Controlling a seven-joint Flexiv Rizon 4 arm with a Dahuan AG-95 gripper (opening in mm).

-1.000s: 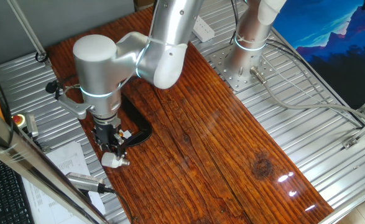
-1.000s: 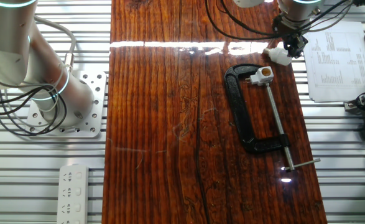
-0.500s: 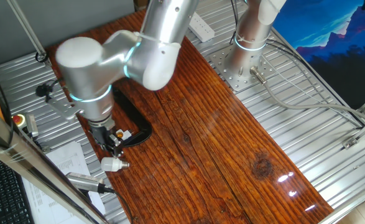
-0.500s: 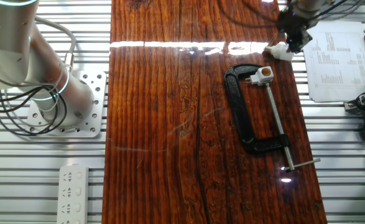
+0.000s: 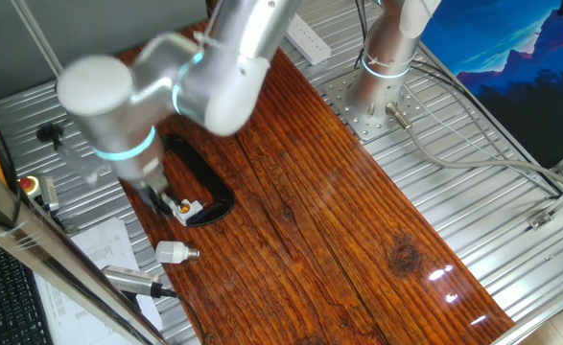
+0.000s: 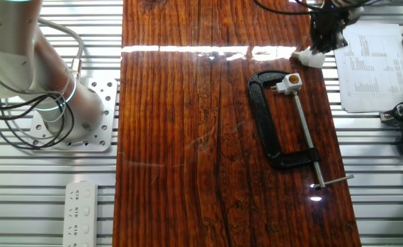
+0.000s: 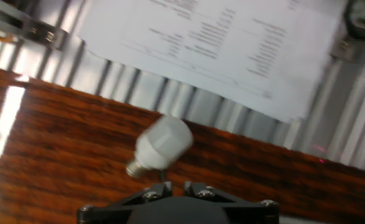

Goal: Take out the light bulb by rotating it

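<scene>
The light bulb (image 5: pixel 175 252) lies on its side on the wooden table, free of the socket, white dome left and metal base right. It also shows near the board's edge (image 6: pixel 309 57) and, in the hand view, just ahead of the fingers (image 7: pixel 160 146). My gripper (image 5: pixel 159 198) hangs above and behind it, blurred by motion, beside the white socket block (image 5: pixel 187 207) with its orange centre. From the other side the gripper (image 6: pixel 323 38) is just above the bulb. In the hand view the gripper (image 7: pixel 175 185) is nearly closed with nothing between its fingers.
A black C-clamp (image 6: pixel 277 130) holds the socket block (image 6: pixel 290 81) and lies flat on the board. A printed sheet (image 6: pixel 369 68) lies on the metal slats beside the table edge. A silver cylindrical tool (image 5: pixel 128 278) rests near the bulb. A second arm's base (image 5: pixel 377 86) stands at the back.
The gripper let go of the bulb, which now lies on the table. The arm has lifted and swung away from it, towards the socket block and the table edge.
</scene>
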